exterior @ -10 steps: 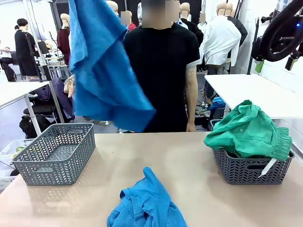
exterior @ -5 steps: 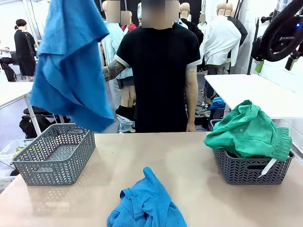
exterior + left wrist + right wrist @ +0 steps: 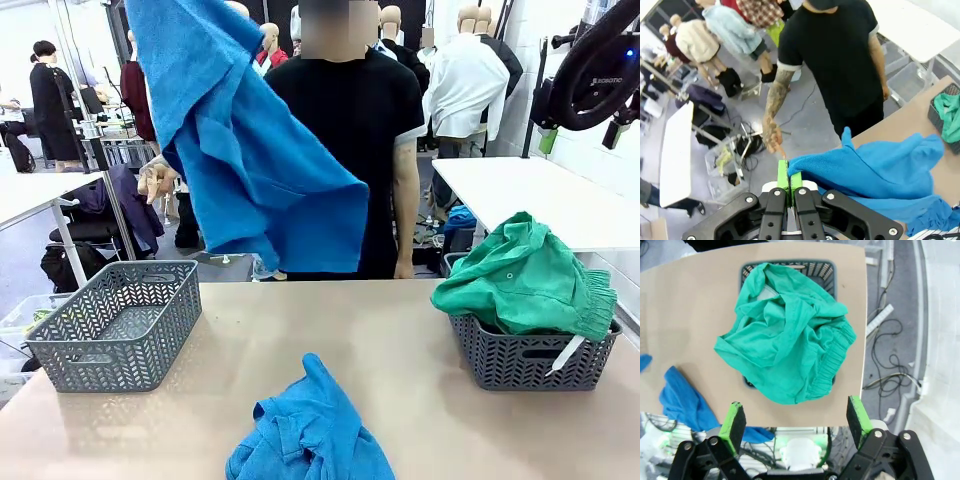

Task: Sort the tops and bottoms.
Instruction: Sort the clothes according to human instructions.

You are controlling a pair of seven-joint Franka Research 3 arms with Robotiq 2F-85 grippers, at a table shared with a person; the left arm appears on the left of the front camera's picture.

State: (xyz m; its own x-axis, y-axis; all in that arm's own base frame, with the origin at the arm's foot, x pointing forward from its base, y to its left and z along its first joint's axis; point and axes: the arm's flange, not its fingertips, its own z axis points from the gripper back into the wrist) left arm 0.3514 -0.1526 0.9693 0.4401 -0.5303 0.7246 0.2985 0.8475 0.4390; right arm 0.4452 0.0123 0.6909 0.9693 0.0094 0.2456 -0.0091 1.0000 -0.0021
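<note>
A bright blue garment (image 3: 245, 160) hangs high over the table's left half, in front of the person. In the left wrist view my left gripper (image 3: 789, 180) is shut on an edge of this blue garment (image 3: 880, 172), which spreads out to the right below it. A second blue garment (image 3: 310, 435) lies crumpled at the table's near edge. A sea-green garment (image 3: 525, 275) is heaped in the right basket (image 3: 530, 365). My right gripper (image 3: 795, 417) stands open and holds nothing, high above the green garment (image 3: 785, 350); it also hangs at the top right (image 3: 578, 130).
An empty grey basket (image 3: 115, 325) stands at the table's left. The person (image 3: 345, 120) stands at the far side, one arm held out to the side behind the hanging cloth. A white table (image 3: 540, 195) lies beyond on the right.
The hanging blue garment swung to the left and has come back to the right, now spread wider. The right arm and the things on the table have not moved.
</note>
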